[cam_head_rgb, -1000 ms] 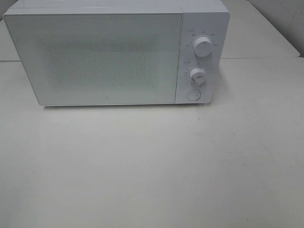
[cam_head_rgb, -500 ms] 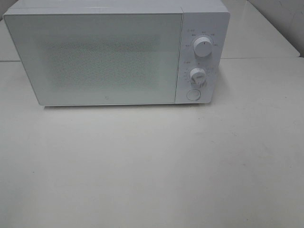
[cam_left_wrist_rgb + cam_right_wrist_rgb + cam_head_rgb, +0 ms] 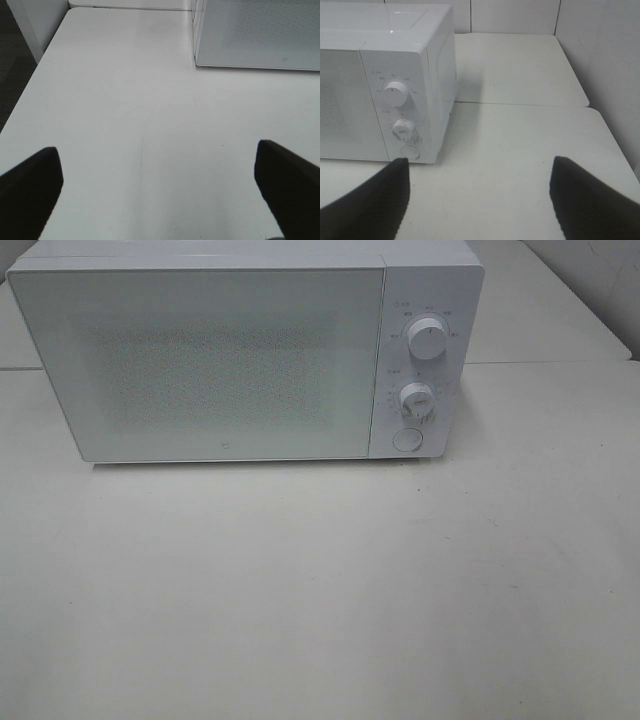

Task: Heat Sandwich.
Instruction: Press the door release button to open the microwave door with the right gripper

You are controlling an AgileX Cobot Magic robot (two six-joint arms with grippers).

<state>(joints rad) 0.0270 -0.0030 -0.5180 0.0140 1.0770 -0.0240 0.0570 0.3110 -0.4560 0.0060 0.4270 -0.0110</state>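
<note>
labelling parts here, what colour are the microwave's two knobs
White, both the upper knob and lower knob, matching the microwave; clearest in the right wrist view.

The right gripper (image 3: pixel 480 165) hangs over the white table (image 3: pixel 520 145), its dark fingers (image 3: pixel 370 205) spread wide with nothing between them. Nearby stands a white microwave (image 3: pixel 415 35), with an upper knob (image 3: pixel 396 94), a lower knob (image 3: pixel 403 129) and a round button (image 3: pixel 410 151).

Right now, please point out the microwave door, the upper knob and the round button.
microwave door (image 3: pixel 200 365), exterior high view, middle of the panel.
upper knob (image 3: pixel 428 339), exterior high view, front face.
round button (image 3: pixel 406 440), exterior high view, its centre.
</note>
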